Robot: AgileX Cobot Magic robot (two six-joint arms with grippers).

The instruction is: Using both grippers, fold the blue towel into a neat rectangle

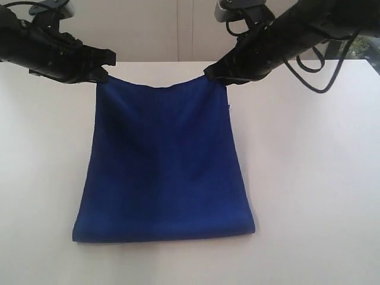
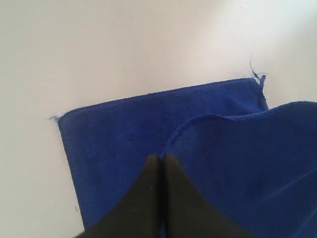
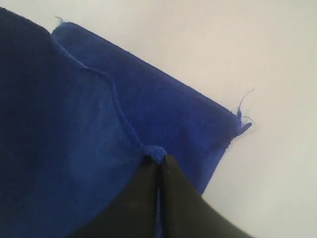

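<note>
Exterior view: nearest the camera, the blue towel [image 1: 163, 172] meets the white desk [image 1: 309, 178] along a straight, even edge. It looks more like a fold line than a hem, though I cannot tell for sure from here. From that edge the cloth rises away as one smooth sheet to its far edge, which is held off the desk and sags a little in the middle. At the far corners, the left end effector [image 1: 105, 70] pinches one corner and the right end effector [image 1: 215, 72] the other, each clamped tight on the cloth. The two wrist views bear this out: dark fingertips are pressed together on the hem. Beneath the raised sheet a second layer of the towel lies flat on the desk, its hem and a corner with a loose thread [image 2: 255, 69] showing past the tips.

As I judge it, the first fold is under way but not finished. Both corners are taken and lifted evenly, and the raised half hangs over the lower half. The held edge is not yet laid down or matched to the lower hem. What remains is lowering it, lining up the corners, letting go, and probably a further fold to make a neat rectangle.
</note>
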